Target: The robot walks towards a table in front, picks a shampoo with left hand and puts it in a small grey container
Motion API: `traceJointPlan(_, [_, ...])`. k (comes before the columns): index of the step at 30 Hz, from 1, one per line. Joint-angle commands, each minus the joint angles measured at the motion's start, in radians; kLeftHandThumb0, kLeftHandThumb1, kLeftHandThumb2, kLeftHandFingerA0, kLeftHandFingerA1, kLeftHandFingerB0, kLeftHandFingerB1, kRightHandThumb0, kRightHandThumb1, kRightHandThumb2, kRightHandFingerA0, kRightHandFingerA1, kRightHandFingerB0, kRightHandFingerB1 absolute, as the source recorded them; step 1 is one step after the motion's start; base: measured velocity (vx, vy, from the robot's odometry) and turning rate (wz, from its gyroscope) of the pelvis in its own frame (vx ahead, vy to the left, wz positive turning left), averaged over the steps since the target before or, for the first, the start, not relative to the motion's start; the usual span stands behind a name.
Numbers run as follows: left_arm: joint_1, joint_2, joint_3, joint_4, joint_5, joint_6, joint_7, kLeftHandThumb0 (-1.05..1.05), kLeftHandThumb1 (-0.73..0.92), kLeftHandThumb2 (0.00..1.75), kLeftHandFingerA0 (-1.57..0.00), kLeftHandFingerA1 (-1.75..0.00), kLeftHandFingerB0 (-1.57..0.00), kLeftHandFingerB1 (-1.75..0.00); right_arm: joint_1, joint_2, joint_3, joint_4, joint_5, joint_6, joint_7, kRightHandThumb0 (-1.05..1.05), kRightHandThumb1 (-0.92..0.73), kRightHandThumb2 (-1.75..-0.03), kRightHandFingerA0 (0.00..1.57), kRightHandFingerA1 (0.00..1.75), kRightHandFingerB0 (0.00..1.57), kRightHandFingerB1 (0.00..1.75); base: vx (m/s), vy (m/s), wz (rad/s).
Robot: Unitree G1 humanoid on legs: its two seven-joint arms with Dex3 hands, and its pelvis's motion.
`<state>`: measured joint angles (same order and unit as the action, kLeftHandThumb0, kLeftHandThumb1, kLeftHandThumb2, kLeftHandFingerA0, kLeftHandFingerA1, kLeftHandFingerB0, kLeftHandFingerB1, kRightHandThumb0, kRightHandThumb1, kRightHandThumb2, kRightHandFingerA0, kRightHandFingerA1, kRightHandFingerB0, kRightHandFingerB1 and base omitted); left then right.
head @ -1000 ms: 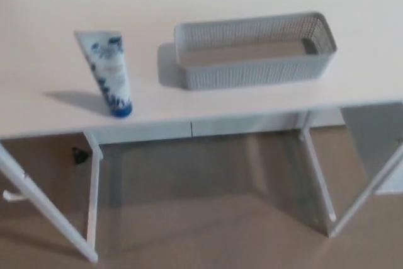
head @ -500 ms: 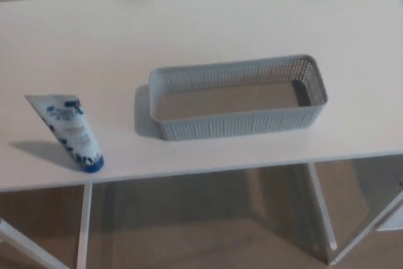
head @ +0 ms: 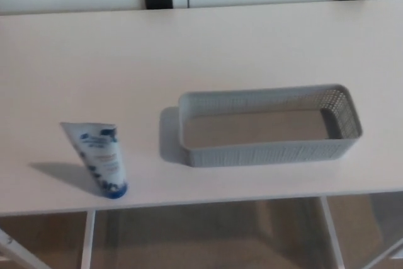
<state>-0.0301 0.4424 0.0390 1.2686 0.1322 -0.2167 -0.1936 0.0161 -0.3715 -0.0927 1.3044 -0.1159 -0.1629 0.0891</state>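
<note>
Left hand — out of view, state untellable | shampoo (head: 99, 159) stands cap-down on table (head: 189, 48); left of grey container (head: 267, 153), apart

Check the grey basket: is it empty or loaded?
Empty: only the bare floor shows inside the grey basket. The shampoo tube stands cap-down on the table, apart from it, on its left.
</note>
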Motion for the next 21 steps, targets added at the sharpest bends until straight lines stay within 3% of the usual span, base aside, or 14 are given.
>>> traceJointPlan(1, [0.006,0.023,-0.017,-0.003,0.014,0.005,-0.031,-0.40,0.68,0.60,-0.43,-0.38,-0.32,-0.33,0.008,-0.004,-0.011,0.007,0.013,0.005,0.007,-0.42,-0.71,-0.62,0.62,0.44,0.51,0.39,-0.11,-0.426,-0.59])
traceJointPlan(4, [0.007,0.028,-0.027,-0.004,0.017,0.003,-0.038,-0.40,0.68,0.60,-0.43,-0.38,-0.32,-0.33,0.008,-0.002,-0.013,0.009,0.014,0.008,0.008,-0.42,-0.71,-0.62,0.62,0.44,0.51,0.39,-0.09,-0.328,0.03])
traceJointPlan(9, [0.009,0.041,-0.105,-0.026,0.070,0.003,-0.041,-0.41,0.72,0.62,-0.42,-0.40,-0.33,-0.34,0.023,-0.005,-0.014,0.004,0.017,0.010,0.013,-0.41,-0.72,-0.62,0.63,0.45,0.51,0.39,0.01,-0.016,0.01])
traceJointPlan(13, [-0.012,0.044,-0.106,-0.029,0.044,0.019,-0.065,-0.41,0.69,0.60,-0.37,-0.40,-0.31,-0.33,0.006,-0.004,-0.015,0.004,0.016,0.009,0.014,-0.41,-0.72,-0.62,0.62,0.45,0.52,0.40,0.02,0.113,-0.07])
traceJointPlan(21, [0.003,0.048,-0.118,-0.029,0.055,0.014,-0.060,-0.41,0.70,0.61,-0.43,-0.41,-0.32,-0.34,0.018,-0.004,-0.017,0.011,0.014,0.015,0.017,-0.40,-0.73,-0.62,0.61,0.44,0.51,0.39,0.03,0.123,0.07])
